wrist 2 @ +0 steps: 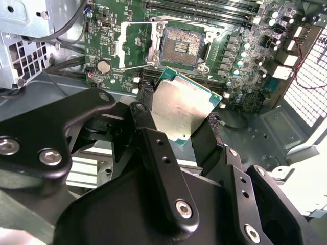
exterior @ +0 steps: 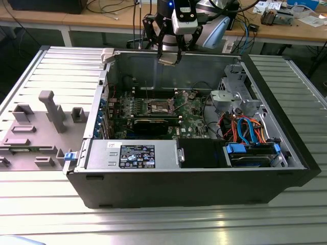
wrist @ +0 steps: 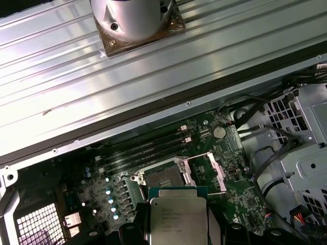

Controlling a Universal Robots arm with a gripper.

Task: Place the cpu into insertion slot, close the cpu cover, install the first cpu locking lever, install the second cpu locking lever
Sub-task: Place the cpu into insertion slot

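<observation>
My gripper (exterior: pixel 170 57) hangs above the far wall of the open computer case, shut on the cpu (exterior: pixel 169 60). In both wrist views the cpu (wrist 2: pixel 181 107) (wrist: pixel 178 217) is a flat silver-topped square pinched at two opposite edges by black fingers (wrist 2: pixel 153 138). Below it, on the green board, lies the insertion slot (wrist 2: pixel 181 46) (wrist: pixel 163 179) (exterior: pixel 158 106), its dark contact field uncovered. The cpu cover (wrist 2: pixel 134 46) (wrist: pixel 205 171) stands flipped open beside the slot. The cpu is well above the slot and apart from it.
Long memory slots (wrist: pixel 145 150) run beside the socket. A black graphics card (exterior: pixel 150 125), the power supply (exterior: pixel 133 153) and a drive cage with blue and orange cables (exterior: pixel 245 132) crowd the case. A grey fixture (exterior: pixel 51 109) sits at the exterior view's left.
</observation>
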